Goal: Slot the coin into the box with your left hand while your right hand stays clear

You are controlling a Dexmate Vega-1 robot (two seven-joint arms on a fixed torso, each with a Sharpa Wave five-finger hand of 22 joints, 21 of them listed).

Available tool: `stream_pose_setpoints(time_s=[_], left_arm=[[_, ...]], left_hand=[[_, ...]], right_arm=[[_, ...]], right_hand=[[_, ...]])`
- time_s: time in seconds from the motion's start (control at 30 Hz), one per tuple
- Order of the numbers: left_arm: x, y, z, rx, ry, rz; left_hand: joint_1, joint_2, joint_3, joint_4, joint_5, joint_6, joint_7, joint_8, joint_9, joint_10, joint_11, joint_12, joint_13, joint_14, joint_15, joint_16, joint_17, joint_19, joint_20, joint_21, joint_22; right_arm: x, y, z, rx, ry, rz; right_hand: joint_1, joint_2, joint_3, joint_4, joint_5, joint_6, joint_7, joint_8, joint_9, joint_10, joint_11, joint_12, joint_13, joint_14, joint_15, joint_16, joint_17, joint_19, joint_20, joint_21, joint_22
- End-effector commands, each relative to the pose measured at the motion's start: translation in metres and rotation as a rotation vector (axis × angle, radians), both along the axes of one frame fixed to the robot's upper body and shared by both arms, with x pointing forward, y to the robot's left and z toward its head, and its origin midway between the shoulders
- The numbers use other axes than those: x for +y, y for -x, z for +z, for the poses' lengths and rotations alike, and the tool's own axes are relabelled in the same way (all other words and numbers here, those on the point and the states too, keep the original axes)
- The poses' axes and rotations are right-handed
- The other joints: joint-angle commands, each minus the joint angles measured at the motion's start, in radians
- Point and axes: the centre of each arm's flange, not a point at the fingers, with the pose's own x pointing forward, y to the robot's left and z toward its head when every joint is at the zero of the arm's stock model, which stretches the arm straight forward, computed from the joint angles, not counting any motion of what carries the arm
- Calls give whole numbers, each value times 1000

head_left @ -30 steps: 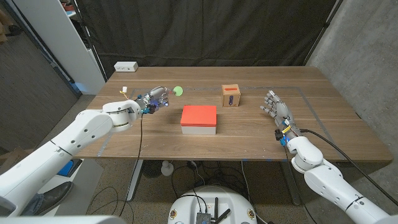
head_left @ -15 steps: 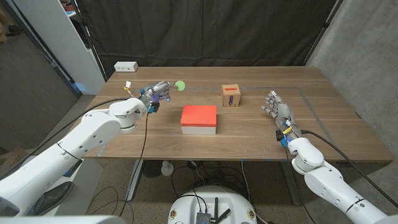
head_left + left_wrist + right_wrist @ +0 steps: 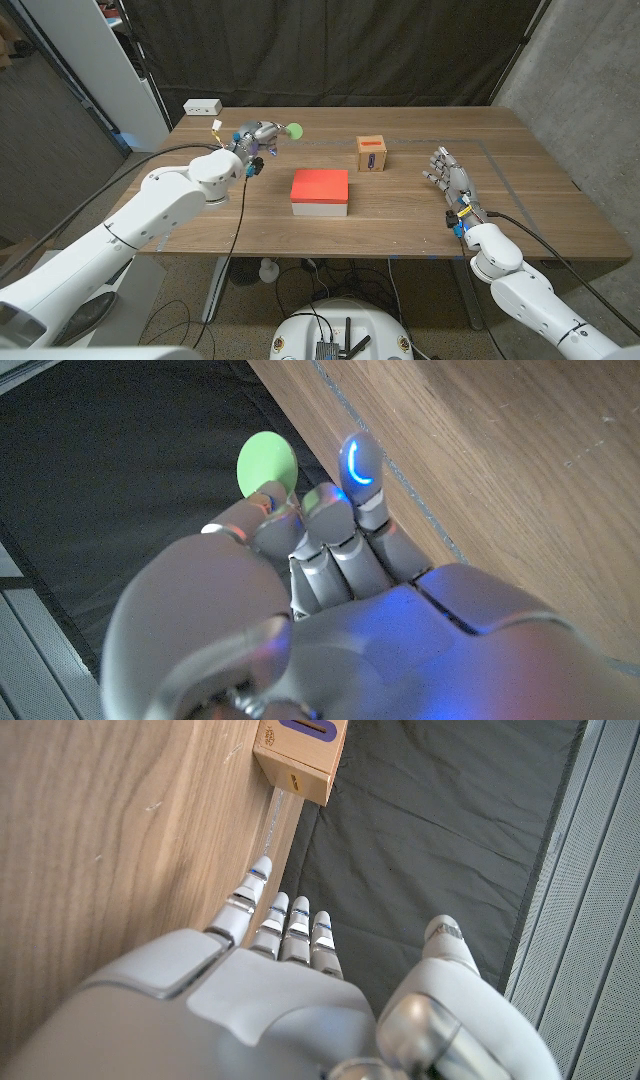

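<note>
Lifted: left hand (image 3: 258,137) pinches coin (image 3: 294,130) | right hand (image 3: 447,175) spread, empty | box (image 3: 371,153) slot partly cropped

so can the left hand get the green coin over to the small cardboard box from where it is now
Probably yes: the left hand holds the round green coin raised, and bare wooden table lies between it and the small cardboard box.
</note>
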Motion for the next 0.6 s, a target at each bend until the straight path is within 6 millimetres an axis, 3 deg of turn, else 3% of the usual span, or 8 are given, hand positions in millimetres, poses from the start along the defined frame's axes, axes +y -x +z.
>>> stream_pose_setpoints(time_s=[0.03,0.37,0.6], left_arm=[[-20,5,23,-57,-153,96],[-43,10,46,-111,-299,195],[-63,2,54,-134,-358,161]], left_hand=[[16,-2,0,3,7,90,11,51,2,1,-1,16,14,6,2,10,6,10,-37,4,-1],[21,-5,-2,2,8,97,12,52,-3,3,2,14,1,3,2,9,-6,11,-36,5,1],[23,-6,-3,2,8,99,14,52,-5,3,2,20,2,4,2,12,-9,12,-36,7,4]], right_arm=[[-4,2,-4,0,-12,-4],[-6,2,-4,-7,-24,-4],[-6,1,-7,-9,-30,3]], right_hand=[[8,0,6,-1,5,9,0,4,2,7,1,7,6,8,-2,4,2,8,0,4,5],[8,0,6,-1,5,9,0,4,2,7,1,7,6,8,-2,4,2,8,0,4,5],[8,0,6,-1,5,9,0,4,2,7,1,7,6,8,-2,4,2,8,0,4,5]])
